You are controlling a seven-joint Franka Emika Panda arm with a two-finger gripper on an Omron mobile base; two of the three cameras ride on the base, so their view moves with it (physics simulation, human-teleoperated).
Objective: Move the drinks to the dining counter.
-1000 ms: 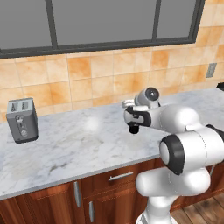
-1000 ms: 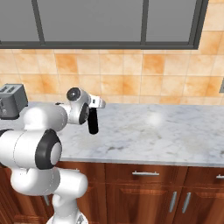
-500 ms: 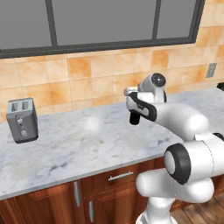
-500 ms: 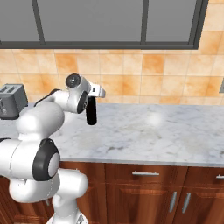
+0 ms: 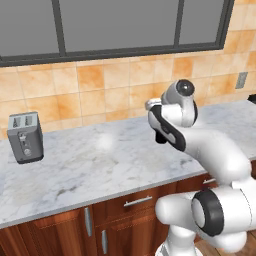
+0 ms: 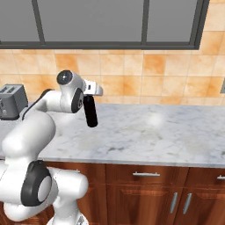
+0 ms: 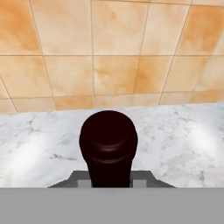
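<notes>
You have the wine bottle [image 6: 91, 111] in the gripper [image 6: 89, 97], clenched on it near the neck end. The bottle hangs from the hand with its long axis close to upright, base down, lifted clear of the marble counter [image 6: 167, 132]. In the right base view it hangs above the counter's left part, nearer the tiled back wall [image 6: 132, 74] than the front edge. In the left base view the bottle [image 5: 160, 131] is mostly hidden behind the forearm, with only its dark lower end showing. In the hand view you look at the bottle's rounded dark end, and its axis runs down across the fingers, with the marble and tiles beyond it.

The toaster [image 5: 26, 136] stands well apart, towards the counter's left end.

This marble top sits over handled wooden cabinets [image 6: 145, 193], so I judge it isn't the dining counter; the base probably has to carry the bottle away. Keep the bottle's axis upright during the carry, since the grasp is high and its weight hangs below.
</notes>
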